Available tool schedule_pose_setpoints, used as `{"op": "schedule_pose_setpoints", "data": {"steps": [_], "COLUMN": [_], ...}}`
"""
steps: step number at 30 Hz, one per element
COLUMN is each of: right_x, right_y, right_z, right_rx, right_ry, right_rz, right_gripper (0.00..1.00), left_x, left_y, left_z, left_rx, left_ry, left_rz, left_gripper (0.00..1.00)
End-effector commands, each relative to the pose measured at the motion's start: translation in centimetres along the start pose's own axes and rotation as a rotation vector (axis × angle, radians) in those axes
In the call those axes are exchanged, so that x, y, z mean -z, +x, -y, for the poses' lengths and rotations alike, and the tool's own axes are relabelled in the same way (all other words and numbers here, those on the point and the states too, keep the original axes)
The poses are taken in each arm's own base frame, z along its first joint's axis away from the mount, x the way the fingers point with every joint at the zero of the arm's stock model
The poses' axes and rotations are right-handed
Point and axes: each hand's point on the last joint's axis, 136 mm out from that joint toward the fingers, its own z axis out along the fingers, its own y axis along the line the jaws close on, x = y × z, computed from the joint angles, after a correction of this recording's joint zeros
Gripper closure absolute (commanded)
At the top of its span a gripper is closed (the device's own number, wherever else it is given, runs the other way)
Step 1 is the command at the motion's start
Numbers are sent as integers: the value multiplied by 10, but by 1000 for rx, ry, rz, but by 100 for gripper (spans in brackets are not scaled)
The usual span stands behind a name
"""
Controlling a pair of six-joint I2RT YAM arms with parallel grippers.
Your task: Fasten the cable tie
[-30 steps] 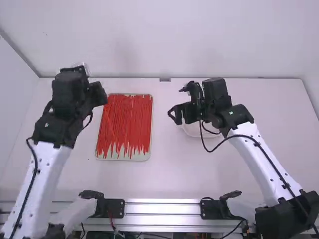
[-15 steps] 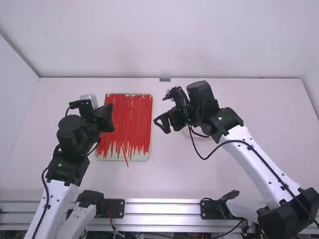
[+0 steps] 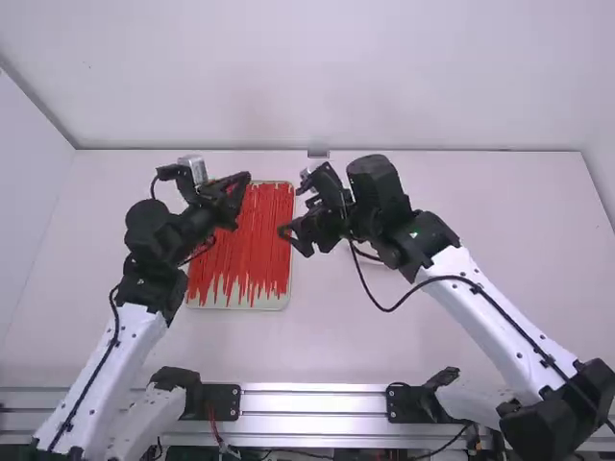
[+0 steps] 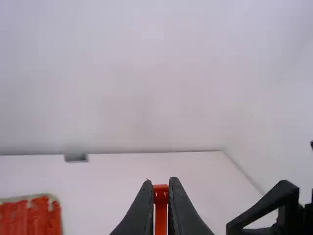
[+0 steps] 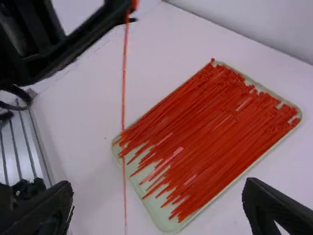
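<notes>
On the table (image 3: 500,192), left of the frame's centre in the high view, lies the tray (image 3: 238,305) with the ties (image 3: 245,245) in it. The left gripper (image 3: 235,184) hangs over the tray's upper edge, clamped on one tie (image 4: 160,208). The right gripper (image 3: 296,206), its fingers apart, is just beside the tray's upper right corner.

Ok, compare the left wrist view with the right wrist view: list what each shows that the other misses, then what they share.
Left wrist view alone: a small grey bracket at the table's far edge, and the wall behind it. Right wrist view alone: the full length of the held cable tie, and the whole tray of red ties. Both: the left gripper shut on that cable tie, the open right gripper, part of the tray, and the white table.
</notes>
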Motion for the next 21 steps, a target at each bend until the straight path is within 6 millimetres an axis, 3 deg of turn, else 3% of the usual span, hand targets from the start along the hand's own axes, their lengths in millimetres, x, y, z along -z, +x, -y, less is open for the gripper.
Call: {"op": "schedule_pose_setpoints", "data": {"steps": [1, 8, 13, 21], "right_x": [12, 16, 15, 15], "right_y": [-22, -42, -47, -48], "right_z": [-7, -3, -4, -7], "right_rx": [33, 29, 41, 31], "right_ry": [-6, 2, -1, -9], "right_rz": [65, 143, 163, 169], "right_gripper": [12, 15, 26, 59], "left_x": [-8, -21, -23, -24], "left_y": [6, -7, -19, -35], "left_z": [20, 51, 66, 82], "left_rx": [78, 96, 113, 73], "left_ry": [101, 215, 236, 262], "left_rz": [-29, 55, 61, 78], "left_gripper": [98, 98, 98, 98]}}
